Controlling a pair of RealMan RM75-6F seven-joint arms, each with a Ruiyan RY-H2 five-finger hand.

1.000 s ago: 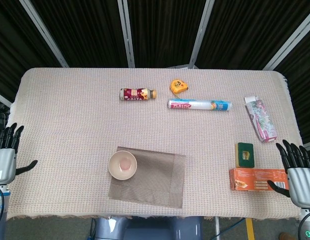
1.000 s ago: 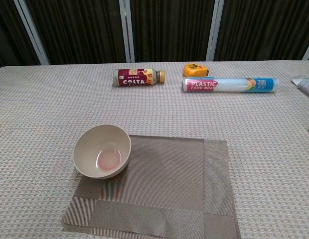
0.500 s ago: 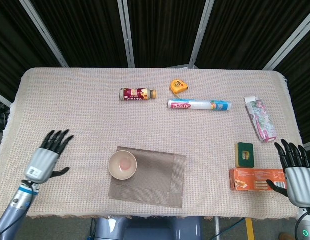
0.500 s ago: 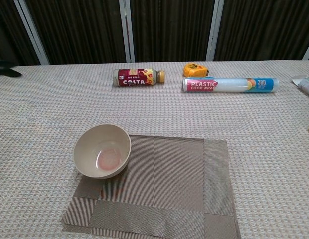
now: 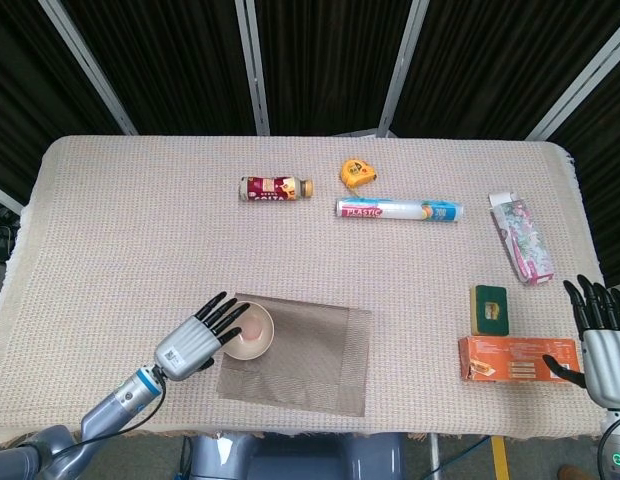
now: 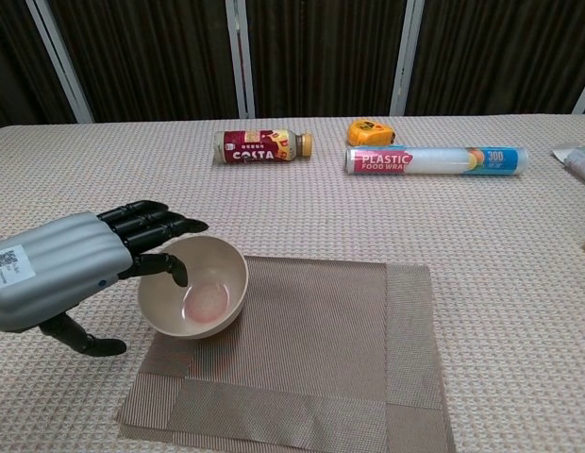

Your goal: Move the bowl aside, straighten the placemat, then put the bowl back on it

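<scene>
The bowl is found just right of the left hand, fingers spread and nothing gripped yet; the right hand is parked far right.

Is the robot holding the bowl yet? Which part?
Not yet. The left robot hand reaches over the bowl rim with fingers spread, gripping nothing. The right robot hand is open too.

Left robotic hand: wrist cut off by the chest view's left edge; fingertips cover the round beige bowl's far-left rim, contact indeterminate. Right robotic hand: partly cut by the head view's lower-right edge. Pink patterned packet: cropped at right.
</scene>
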